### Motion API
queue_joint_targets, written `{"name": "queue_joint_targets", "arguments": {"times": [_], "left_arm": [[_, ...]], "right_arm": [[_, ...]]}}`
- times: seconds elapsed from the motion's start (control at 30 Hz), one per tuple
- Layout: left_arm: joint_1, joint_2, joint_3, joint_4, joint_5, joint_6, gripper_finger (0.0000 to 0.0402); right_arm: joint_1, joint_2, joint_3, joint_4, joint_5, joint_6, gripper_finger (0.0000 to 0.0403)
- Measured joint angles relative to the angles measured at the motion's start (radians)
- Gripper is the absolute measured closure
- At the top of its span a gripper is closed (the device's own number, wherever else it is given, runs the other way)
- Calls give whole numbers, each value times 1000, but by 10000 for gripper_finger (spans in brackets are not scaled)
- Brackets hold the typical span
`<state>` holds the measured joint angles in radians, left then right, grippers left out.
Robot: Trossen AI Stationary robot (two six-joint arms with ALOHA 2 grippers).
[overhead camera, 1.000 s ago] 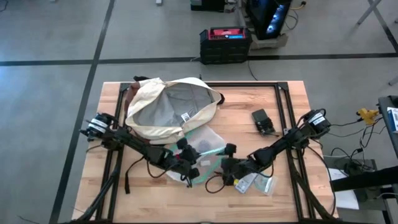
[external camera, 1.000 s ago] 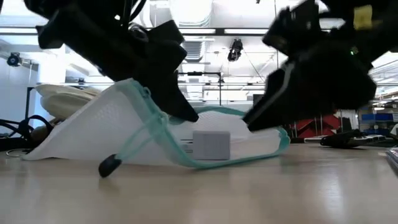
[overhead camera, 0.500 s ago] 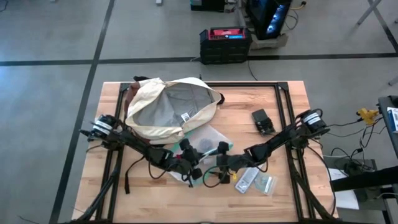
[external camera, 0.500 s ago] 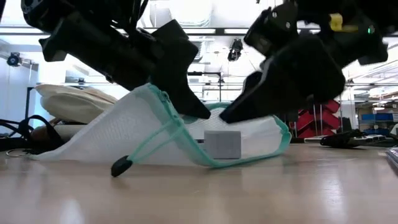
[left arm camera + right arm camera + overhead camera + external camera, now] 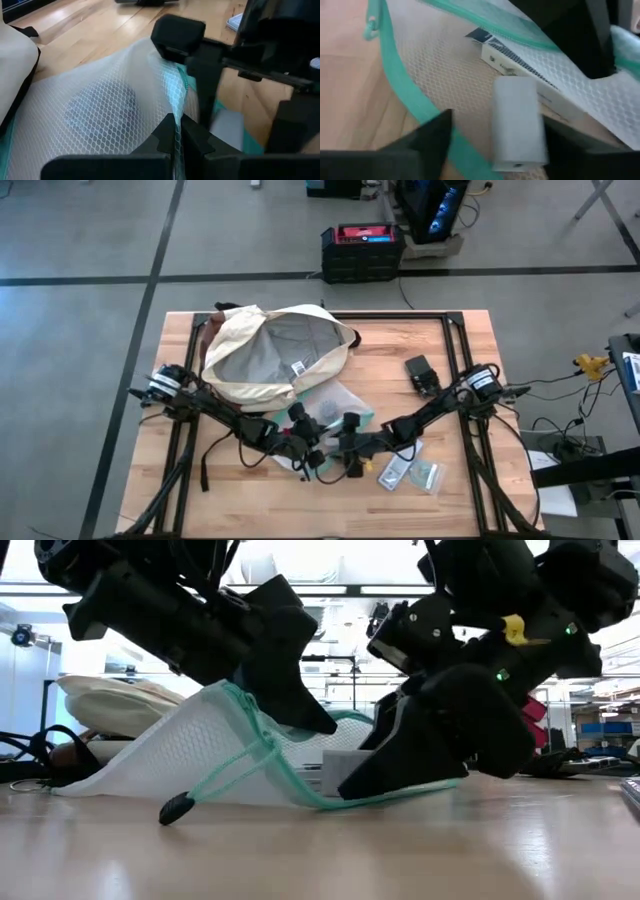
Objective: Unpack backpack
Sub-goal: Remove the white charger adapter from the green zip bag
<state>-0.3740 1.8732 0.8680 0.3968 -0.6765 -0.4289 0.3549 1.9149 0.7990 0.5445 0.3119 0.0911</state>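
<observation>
The cream backpack (image 5: 270, 355) lies open at the table's far left, grey lining up. Just in front of it lies the clear mesh pouch (image 5: 200, 755) with teal zip edges, its bottom on the table. My left gripper (image 5: 308, 438) is shut on the pouch's upper lip and keeps the mouth raised. My right gripper (image 5: 346, 448) reaches into that mouth from the right. It is open, one finger on each side of a small grey-white block (image 5: 517, 125) inside the pouch. A flat white box (image 5: 520, 67) lies behind the block. My left gripper pinches the pouch's upper lip at the teal zip edge (image 5: 177, 102) between its two fingers. The fingers slant down from the table's left. The lip is lifted off the table and the mesh below it runs taut down to the tabletop (image 5: 110, 780).
A black device (image 5: 423, 375) lies at the right, and small clear packets (image 5: 410, 473) near the front. A black strap (image 5: 205, 465) trails toward the near left edge. The teal zip cord ends in a dark pull (image 5: 177, 806) on the table.
My right gripper has gone down and toward the table's left, from beside the pouch into its raised mouth, up to the grey-white block. My left gripper has kept the lip raised.
</observation>
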Motion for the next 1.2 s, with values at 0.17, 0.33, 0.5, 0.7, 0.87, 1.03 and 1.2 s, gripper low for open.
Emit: {"name": "queue_joint_targets", "arguments": {"times": [0.17, 0.33, 0.5, 0.7, 0.87, 1.03, 1.2], "left_arm": [[0, 0, 0, 1, -1, 0, 402], [0, -4, 0, -1, -18, 1, 402], [0, -28, 0, 3, -20, 13, 402], [0, -59, 19, 7, -25, 62, 402], [0, -60, 73, 13, -21, 113, 402], [-3, -60, 113, 15, -9, 152, 402], [-3, -59, 131, 15, 7, 175, 402]], "right_arm": [[8, -50, -3, -55, 4, -30, 334], [84, -162, -9, -246, 54, 23, 333], [253, -306, -30, -537, 203, 155, 333], [438, -450, -107, -737, 368, 430, 333], [450, -484, -225, -704, 460, 619, 333], [415, -458, -328, -553, 475, 669, 333], [420, -451, -344, -552, 408, 683, 271]]}}
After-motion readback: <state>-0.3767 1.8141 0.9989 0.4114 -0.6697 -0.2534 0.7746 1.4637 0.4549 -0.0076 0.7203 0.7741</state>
